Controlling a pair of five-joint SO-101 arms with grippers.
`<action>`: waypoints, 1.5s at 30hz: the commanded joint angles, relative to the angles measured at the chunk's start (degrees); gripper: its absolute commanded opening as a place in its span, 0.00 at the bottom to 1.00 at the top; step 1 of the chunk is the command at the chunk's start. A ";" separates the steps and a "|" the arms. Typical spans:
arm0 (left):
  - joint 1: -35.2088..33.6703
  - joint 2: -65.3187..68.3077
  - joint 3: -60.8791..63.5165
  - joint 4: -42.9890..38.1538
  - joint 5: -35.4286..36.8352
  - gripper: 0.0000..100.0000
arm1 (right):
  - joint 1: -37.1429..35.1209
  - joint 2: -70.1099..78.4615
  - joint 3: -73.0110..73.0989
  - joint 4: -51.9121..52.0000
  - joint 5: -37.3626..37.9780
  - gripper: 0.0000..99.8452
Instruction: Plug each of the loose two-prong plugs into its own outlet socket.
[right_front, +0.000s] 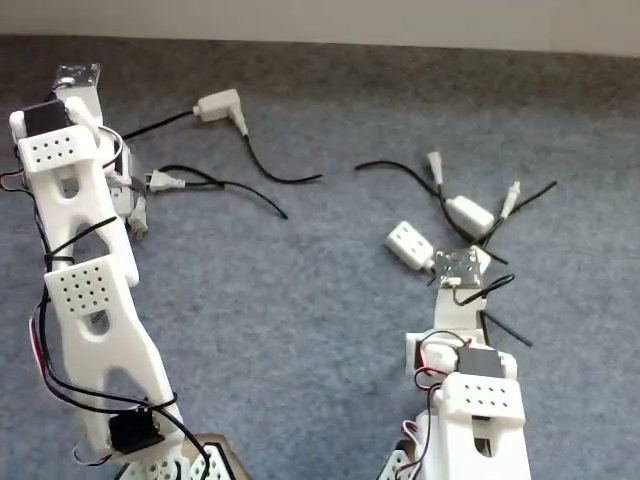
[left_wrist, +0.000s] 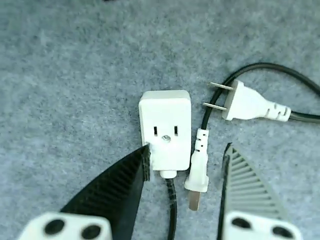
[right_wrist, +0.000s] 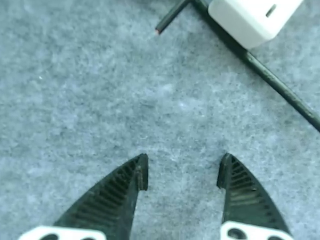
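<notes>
The left claw (left_wrist: 187, 150) gapes wide, one finger (left_wrist: 134, 169) touching the outlet socket (left_wrist: 165, 125); the right claw (right_wrist: 184, 159) is wide, empty.

Hangs above the grey-carpeted bench (right_wrist: 100, 90) with black ribbed jaws spread apart, nothing between them. Faces a white socket block (right_wrist: 252, 17) ahead, with a black cable (right_wrist: 280, 85) passing right along its near side. Also catches a loose black cable end (right_wrist: 170, 20) just beside that block.
</notes>
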 joint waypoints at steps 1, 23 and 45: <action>-0.92 -1.19 -0.75 -1.41 4.31 0.23 | 0.31 -0.40 -0.13 -0.84 0.79 0.23; -1.71 6.37 -4.18 -9.23 7.12 0.01 | 0.31 -0.40 -0.04 -0.84 0.79 0.23; 15.52 -38.29 -7.25 1.14 -16.79 0.02 | 0.31 -0.57 -0.04 -0.84 0.79 0.23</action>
